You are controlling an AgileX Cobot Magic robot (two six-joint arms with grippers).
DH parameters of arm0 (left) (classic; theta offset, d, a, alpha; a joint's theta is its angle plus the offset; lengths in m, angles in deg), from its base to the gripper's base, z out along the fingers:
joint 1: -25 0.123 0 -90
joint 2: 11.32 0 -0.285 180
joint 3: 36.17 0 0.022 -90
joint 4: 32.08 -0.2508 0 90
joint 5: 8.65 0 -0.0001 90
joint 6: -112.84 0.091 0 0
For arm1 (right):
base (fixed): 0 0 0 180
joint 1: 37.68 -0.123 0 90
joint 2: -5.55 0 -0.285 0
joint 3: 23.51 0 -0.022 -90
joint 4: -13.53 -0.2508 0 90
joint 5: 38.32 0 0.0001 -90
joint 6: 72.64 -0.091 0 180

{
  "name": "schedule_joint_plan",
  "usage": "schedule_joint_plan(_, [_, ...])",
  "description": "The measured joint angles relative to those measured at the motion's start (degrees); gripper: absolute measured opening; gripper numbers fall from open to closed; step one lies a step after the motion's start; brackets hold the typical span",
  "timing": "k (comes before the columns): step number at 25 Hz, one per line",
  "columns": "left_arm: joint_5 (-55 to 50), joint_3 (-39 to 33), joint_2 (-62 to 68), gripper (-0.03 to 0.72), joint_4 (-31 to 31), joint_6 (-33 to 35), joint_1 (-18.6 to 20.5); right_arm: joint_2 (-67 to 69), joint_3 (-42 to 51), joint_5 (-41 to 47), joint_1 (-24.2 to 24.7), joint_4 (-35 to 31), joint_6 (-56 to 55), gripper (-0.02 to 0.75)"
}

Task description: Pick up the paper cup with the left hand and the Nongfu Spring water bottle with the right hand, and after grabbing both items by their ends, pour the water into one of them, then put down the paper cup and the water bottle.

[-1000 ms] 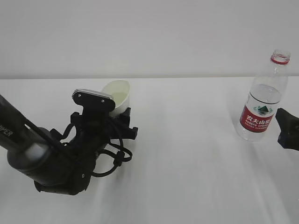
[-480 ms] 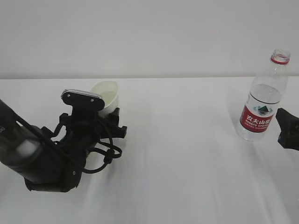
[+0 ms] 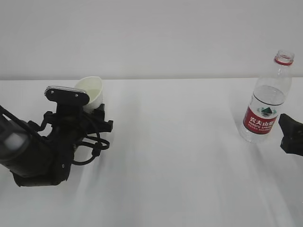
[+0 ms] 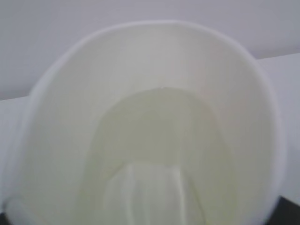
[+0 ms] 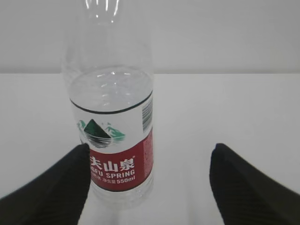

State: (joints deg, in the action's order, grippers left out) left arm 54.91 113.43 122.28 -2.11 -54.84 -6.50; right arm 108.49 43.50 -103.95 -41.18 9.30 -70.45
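Note:
The paper cup [image 3: 91,92] tilts toward the camera at the left, its base between the black fingers of my left gripper [image 3: 93,112], which is shut on it. The cup's cream inside [image 4: 150,70] fills the left wrist view, and pale yellowish water [image 4: 159,136] lies in its bottom. The Nongfu Spring water bottle [image 3: 265,104] stands upright and uncapped on the table at the far right, partly full. My right gripper [image 3: 289,135] is open just in front of it. In the right wrist view the bottle [image 5: 112,117] stands beyond the left finger of that gripper [image 5: 150,151], not gripped.
A white table [image 3: 189,165] runs back to a plain white wall. The left arm's thick black body and loose cables [image 3: 42,156] lie low over the table's left part.
My left arm has carried the cup to the left, still held and tilted. The bottle and the right gripper have stayed where they were.

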Motion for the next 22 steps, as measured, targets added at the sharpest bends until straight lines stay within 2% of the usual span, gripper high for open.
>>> schedule_joint_plan(6, [0.0, 0.0, 0.0, 0.480, 0.0, 0.0, 2.2, 0.4, 0.0, 0.0, 0.0, -0.1, 0.0, 0.594])
schedule_joint_plan(22, [0.1, -4.7, -3.5, 0.480, -0.1, 0.0, 2.4, 0.4, 0.0, 0.0, 0.0, -1.1, 0.0, 0.593])
